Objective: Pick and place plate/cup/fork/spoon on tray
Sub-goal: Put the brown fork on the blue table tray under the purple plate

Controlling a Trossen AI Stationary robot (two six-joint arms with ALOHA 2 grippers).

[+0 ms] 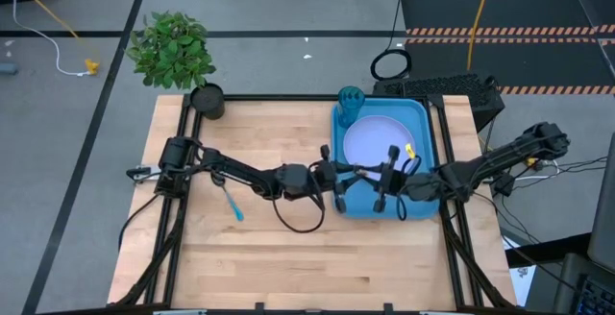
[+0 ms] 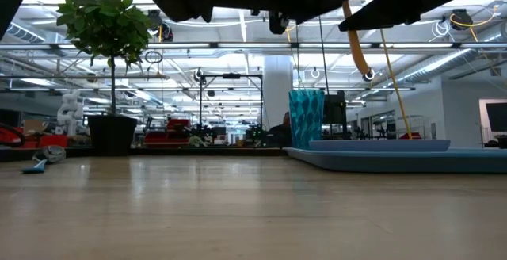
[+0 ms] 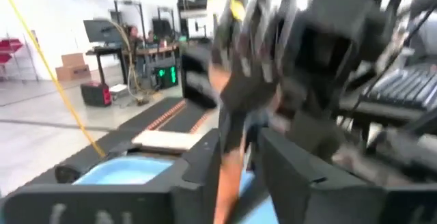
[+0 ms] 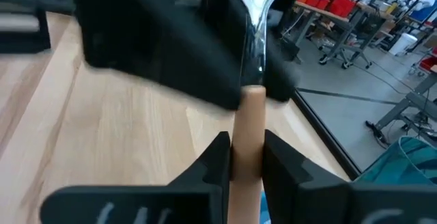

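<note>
The orange-handled fork (image 4: 250, 125) is held in the air between my two grippers, over the left part of the blue tray (image 1: 360, 202). My right gripper (image 4: 247, 145) is shut on its handle. My left gripper (image 3: 239, 145) faces it from the table's left side, its fingers standing either side of the handle (image 3: 229, 176) with a gap on one side. The plate (image 1: 370, 142) lies flat in the tray. The cup (image 1: 351, 97) stands upright in the tray's far left corner. The spoon (image 1: 233, 205) lies on the table to the left. My right gripper pinches the fork's orange handle (image 4: 250, 115) between its two fingers, near the end that joins the silvery tines (image 4: 258, 5). The fingers come level from the table's right side and lie along the fork. The fork is lifted clear. My left gripper: I cannot tell whether a finger touches the handle.
A dark pot with a green plant (image 1: 207, 101) stands at the table's far left corner. The low view shows the cup (image 2: 306, 117) and the tray (image 2: 396, 158) on the right and the pot (image 2: 111, 133) on the left. Bare wood lies toward the near edge.
</note>
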